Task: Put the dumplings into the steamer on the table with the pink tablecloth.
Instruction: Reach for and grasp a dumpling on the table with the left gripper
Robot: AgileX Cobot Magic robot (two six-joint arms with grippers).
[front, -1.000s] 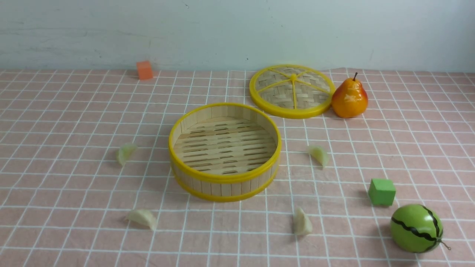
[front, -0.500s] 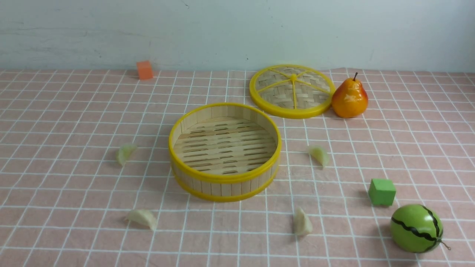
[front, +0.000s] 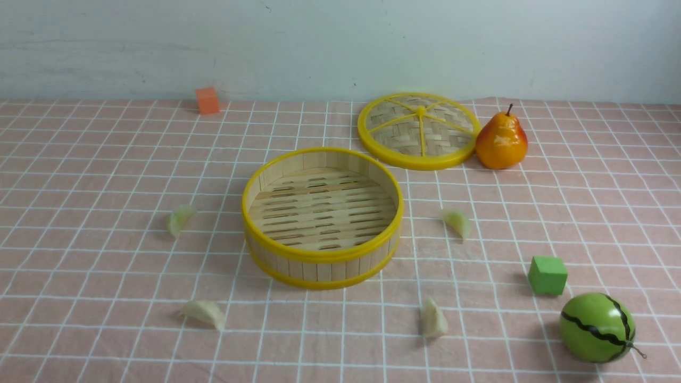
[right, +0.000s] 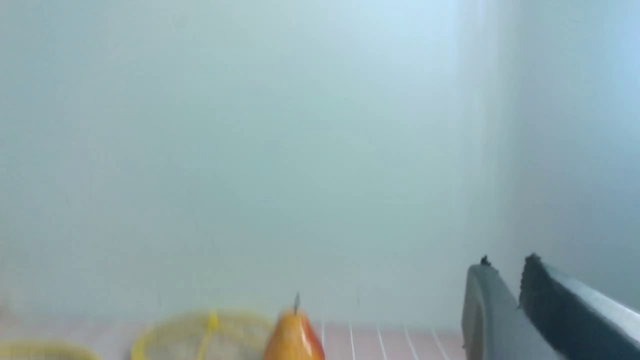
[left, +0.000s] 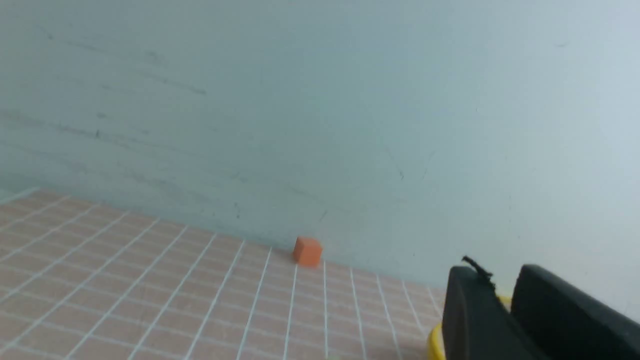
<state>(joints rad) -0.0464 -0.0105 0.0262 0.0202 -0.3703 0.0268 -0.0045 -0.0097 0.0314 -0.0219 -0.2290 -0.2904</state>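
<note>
Though well apart on open tablecloth [front: 96, 159], four dumplings [front: 180, 219] around the steamer [front: 322, 256] rim — left fingers [left: 470, 320], right fingers [right: 487, 320] slightly open.

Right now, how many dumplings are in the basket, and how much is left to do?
Done: nothing yet. The steamer is empty.
In hand: nothing. The left gripper and the right gripper both look partly open and empty, and neither shows in the front view.
Left: all four dumplings lie on the pink tablecloth around the steamer, so each one needs picking up and putting in.
</note>
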